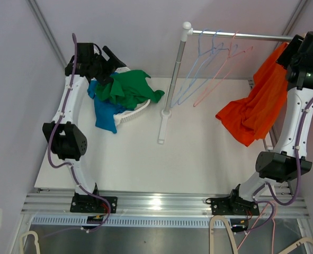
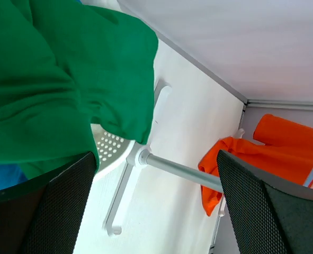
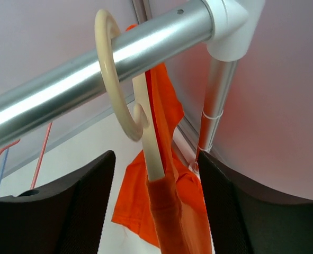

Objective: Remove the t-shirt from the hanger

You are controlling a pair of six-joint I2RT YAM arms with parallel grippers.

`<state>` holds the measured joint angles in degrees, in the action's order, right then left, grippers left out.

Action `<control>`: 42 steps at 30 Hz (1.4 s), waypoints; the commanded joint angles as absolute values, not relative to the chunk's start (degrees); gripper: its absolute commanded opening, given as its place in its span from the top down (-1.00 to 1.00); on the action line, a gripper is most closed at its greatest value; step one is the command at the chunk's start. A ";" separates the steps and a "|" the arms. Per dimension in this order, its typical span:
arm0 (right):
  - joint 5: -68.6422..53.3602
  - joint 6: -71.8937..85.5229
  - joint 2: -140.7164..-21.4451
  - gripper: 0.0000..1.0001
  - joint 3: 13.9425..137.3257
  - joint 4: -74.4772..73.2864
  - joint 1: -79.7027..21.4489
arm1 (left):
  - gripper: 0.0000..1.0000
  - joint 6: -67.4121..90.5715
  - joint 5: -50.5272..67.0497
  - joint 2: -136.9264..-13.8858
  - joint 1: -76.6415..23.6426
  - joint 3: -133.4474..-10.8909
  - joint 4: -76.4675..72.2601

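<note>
Right end effector (image 3: 156, 159) straddles orange t-shirt (image 3: 169, 211) on hanger (image 3: 148, 132).

Count on the worktop (image 1: 198, 159) and the rack.

- Arms (image 1: 66, 106): 2.
- Garment rack (image 1: 175, 74): 1, with a single rail (image 1: 257, 36).
- Garments: 3 in all. Orange t-shirt (image 1: 251, 111): 1. Green garment (image 1: 130, 87): 1. Blue garment (image 1: 104, 114): 1.
- White basket (image 1: 134, 113): 1.
- Hangers on the rail: cream hanger (image 3: 145, 137): 1, carrying the orange t-shirt. Light-blue wire hangers (image 1: 203, 42): 2. Pink wire hangers (image 1: 233, 45): at least 1; the wires overlap and I cannot fix the number.
</note>
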<state>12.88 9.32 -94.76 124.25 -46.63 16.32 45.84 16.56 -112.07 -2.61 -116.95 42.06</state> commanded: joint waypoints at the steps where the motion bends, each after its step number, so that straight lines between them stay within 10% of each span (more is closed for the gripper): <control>1: 13.45 7.65 -96.15 -0.33 125.86 -42.10 16.52 | -0.99 42.98 13.63 -106.98 -4.30 -114.54 44.22; 6: 13.10 7.30 -100.19 -0.15 128.05 -42.72 16.61 | -0.99 43.68 11.95 -97.15 -5.01 -106.36 40.35; 8: 13.44 7.38 -100.46 0.45 127.62 -42.02 16.52 | -0.99 43.42 10.82 -94.15 -5.45 -102.75 38.25; 12: 15.11 6.42 -100.11 1.00 125.42 -39.03 16.35 | -0.99 41.32 7.83 -88.08 -6.06 -99.41 35.34; 42: -2.45 4.22 -85.88 1.00 119.46 -30.41 14.41 | -0.93 5.38 5.09 -71.82 -31.18 -91.68 9.60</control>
<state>2.07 3.03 -91.29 120.75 -37.36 14.96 12.45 2.04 -74.17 -27.77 -93.95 14.46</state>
